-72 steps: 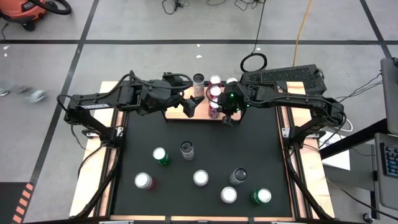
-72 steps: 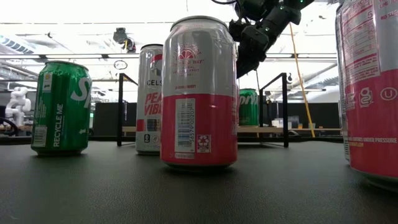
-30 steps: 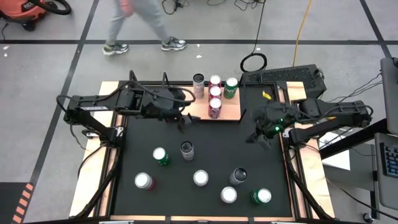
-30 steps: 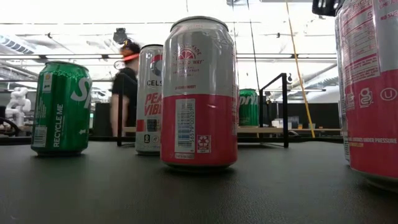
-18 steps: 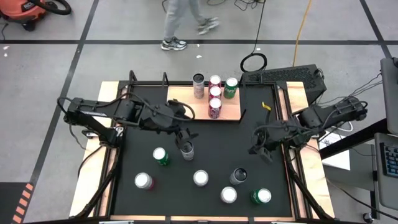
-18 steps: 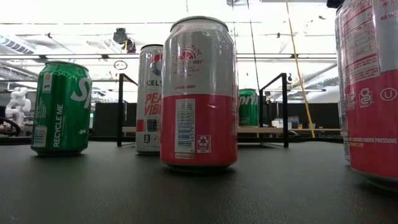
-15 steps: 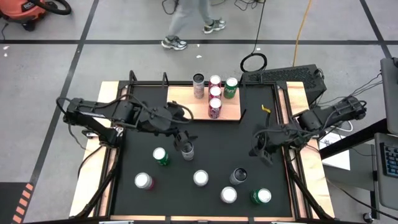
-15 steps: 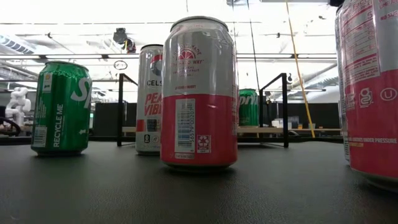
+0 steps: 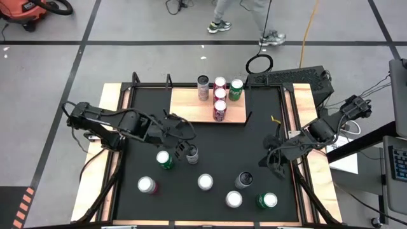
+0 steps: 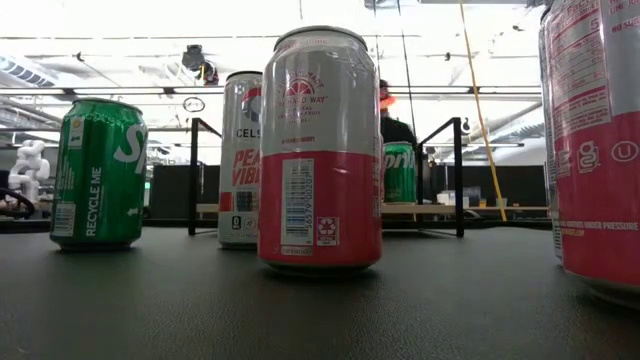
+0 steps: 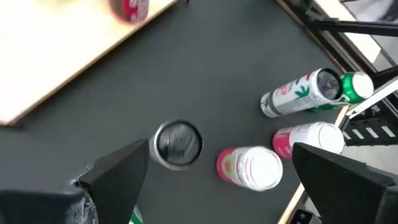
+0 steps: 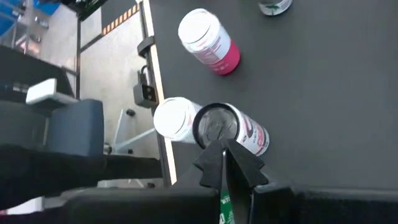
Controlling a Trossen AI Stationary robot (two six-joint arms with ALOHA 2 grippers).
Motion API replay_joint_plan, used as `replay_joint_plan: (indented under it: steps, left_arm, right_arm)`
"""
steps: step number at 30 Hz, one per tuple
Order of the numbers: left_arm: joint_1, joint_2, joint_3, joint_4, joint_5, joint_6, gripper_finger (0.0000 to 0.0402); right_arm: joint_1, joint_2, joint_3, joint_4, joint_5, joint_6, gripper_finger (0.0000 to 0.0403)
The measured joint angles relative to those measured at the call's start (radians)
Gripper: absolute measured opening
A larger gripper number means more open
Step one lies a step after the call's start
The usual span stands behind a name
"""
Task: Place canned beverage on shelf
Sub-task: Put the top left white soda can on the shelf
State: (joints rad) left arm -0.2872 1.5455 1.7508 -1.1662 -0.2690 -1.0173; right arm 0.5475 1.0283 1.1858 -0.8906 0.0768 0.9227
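Your left gripper (image 9: 182, 151) hangs over the black mat (image 9: 219, 146) with its two fingers spread wide apart, right by the dark-topped can (image 9: 191, 153), so it looks like you mean to pick that one next. In the left wrist view that can (image 11: 178, 144) sits between the open fingers but nothing is pinched yet. Your right gripper (image 9: 275, 164) waits near the right edge of the mat with its fingers pressed together and nothing in them. The shelf (image 9: 208, 105) is the flat wooden board at the far side of the mat, and four cans stand on it already: a dark-topped one (image 9: 203, 81), two pink-topped ones (image 9: 220, 83) (image 9: 220, 94) and a green one (image 9: 236, 85), plus one more red can (image 9: 219, 109) near the front edge. They are packed close at one end, which I think leaves room for more. Seven cans wait on the mat, all standing up so you can grab them from the side. In the low view you can read some words. The green can (image 10: 98, 172) says "RECYCLE ME". The tall silver can (image 10: 240, 160) shows "CELS" and "PEA" "VIB". The pink and silver can (image 10: 320, 148) up front has small print I cannot read. The green can on the shelf (image 10: 399, 172) shows "Spri". A person (image 10: 391, 122) stands far behind the table.
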Motion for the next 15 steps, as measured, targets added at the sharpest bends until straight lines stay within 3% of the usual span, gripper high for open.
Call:
replay_joint_plan:
  steps: [10, 15]
  left_arm:
    - [-0.102, 0.037, 0.0, -0.102, 0.004, -0.253, 0.0397]
    - [-0.142, 0.074, 0.0, -0.139, 0.008, -0.305, 0.0397]
  right_arm:
    - [0.053, 0.0, 0.0, -0.003, 0.0, -0.068, 0.0]
    - [0.067, 0.0, 0.0, -0.002, 0.0, -0.065, 0.0]
